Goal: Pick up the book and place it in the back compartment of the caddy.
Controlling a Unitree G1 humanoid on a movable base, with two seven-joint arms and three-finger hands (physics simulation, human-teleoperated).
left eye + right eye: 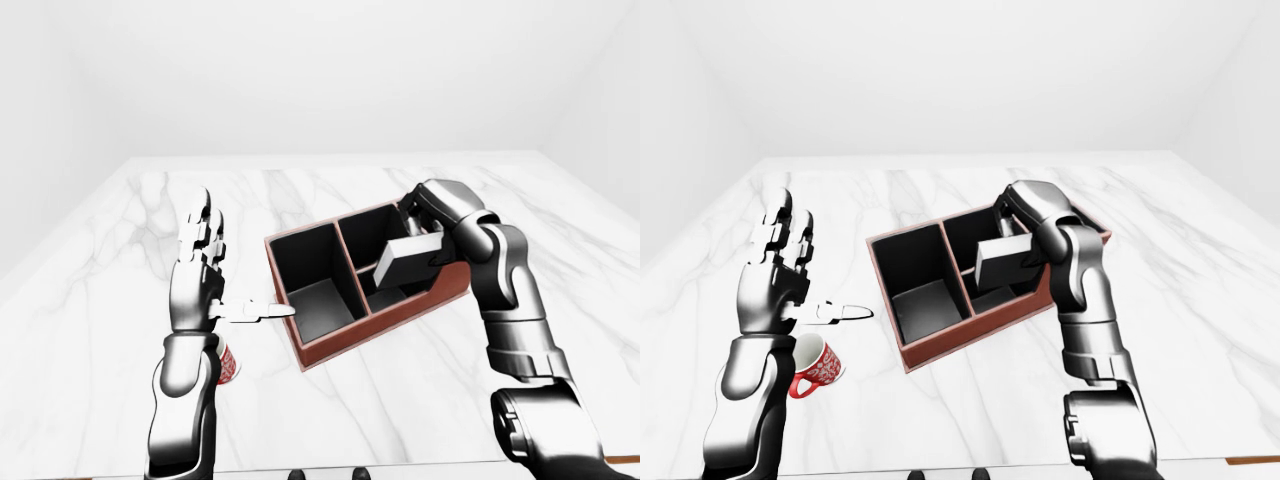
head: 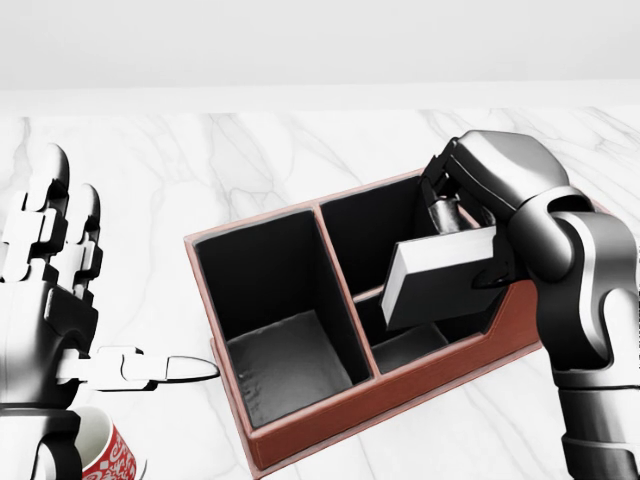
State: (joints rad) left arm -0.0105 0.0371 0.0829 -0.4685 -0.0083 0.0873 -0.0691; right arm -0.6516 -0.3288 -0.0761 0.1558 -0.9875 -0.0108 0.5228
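Fingers of the right hand (image 2: 462, 215) clench the book (image 2: 438, 276), held tilted over the right-hand compartments of the caddy (image 2: 400, 385), its long axis slanting up to the right in the head view. Left hand (image 2: 45, 290) hangs released, well clear at frame left. Only the right-eye view shows the red mug (image 1: 818, 366) whole on the marble surface (image 1: 1200, 260).

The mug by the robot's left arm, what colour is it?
The mug is red with white swirls and a white inside, clearest in the right-eye view.
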